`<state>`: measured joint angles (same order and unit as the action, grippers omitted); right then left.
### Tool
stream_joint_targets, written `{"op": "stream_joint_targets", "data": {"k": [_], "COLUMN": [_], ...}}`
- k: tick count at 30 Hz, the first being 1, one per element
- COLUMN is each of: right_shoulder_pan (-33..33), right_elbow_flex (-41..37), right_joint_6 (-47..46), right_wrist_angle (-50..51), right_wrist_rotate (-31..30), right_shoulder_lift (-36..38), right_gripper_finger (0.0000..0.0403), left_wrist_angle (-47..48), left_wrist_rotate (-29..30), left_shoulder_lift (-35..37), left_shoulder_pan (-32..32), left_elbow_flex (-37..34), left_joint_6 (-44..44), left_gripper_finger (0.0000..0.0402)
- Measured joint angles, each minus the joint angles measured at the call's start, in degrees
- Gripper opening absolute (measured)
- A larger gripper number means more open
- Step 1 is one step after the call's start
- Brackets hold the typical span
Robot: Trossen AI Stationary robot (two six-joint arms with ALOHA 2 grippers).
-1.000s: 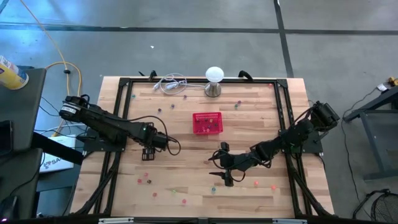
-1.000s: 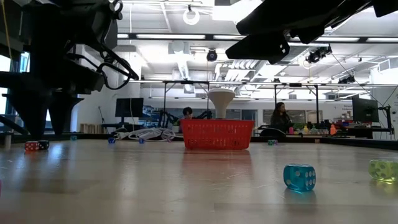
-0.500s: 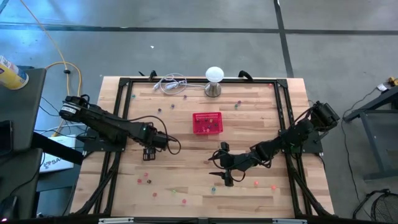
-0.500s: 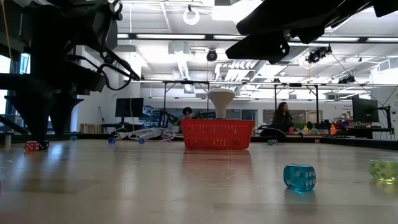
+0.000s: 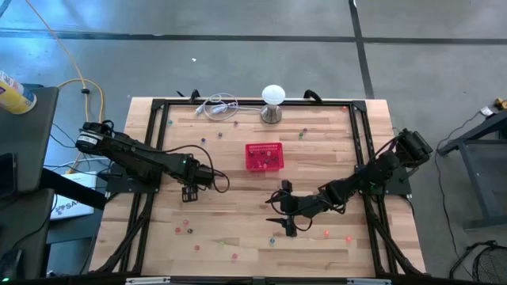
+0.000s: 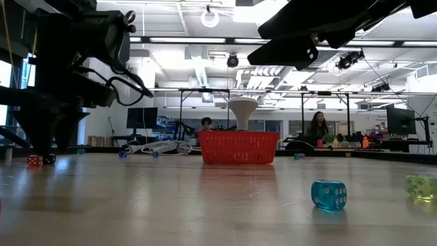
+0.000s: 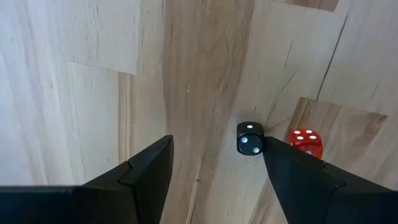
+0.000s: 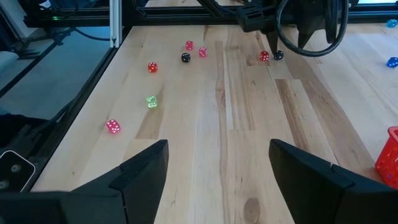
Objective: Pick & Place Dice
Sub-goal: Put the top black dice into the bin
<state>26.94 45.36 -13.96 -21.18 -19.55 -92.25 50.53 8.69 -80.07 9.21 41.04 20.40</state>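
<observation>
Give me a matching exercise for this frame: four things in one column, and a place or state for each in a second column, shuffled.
Things:
1. black die
2. red mesh basket
3. blue die
4. right tool

Places or states:
A. near the table's middle, in front of the white lamp
B. open, with nothing between its fingers
C. between the left tool's open fingers, beside a red die
D. alone on the wood, closest to the low camera

Pairs: 1-C, 2-A, 3-D, 4-B

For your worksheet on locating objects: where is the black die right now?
In the left wrist view the black die lies on the wooden table, between the open left gripper fingers, beside a red die.
</observation>
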Motion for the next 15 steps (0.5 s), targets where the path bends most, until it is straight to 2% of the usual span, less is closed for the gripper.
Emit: {"op": "stream_joint_targets", "data": {"k": [15], "right_shoulder_pan": [0.00], "right_elbow_flex": [0.01], "right_joint_6": [0.00], "right_wrist_angle": [0.03], "right_wrist_rotate": [0.00], "right_shoulder_lift": [0.00], "right_gripper_finger": [0.0270], "left_wrist_angle": [-1.75], "left_wrist_rotate": [-1.91], "left_shoulder_lift": [-0.33], "left_shoulder_pan": [-1.35], "left_elbow_flex": [-0.12], "left_joint_6": [-1.58], "left_gripper_finger": [0.0241]}}
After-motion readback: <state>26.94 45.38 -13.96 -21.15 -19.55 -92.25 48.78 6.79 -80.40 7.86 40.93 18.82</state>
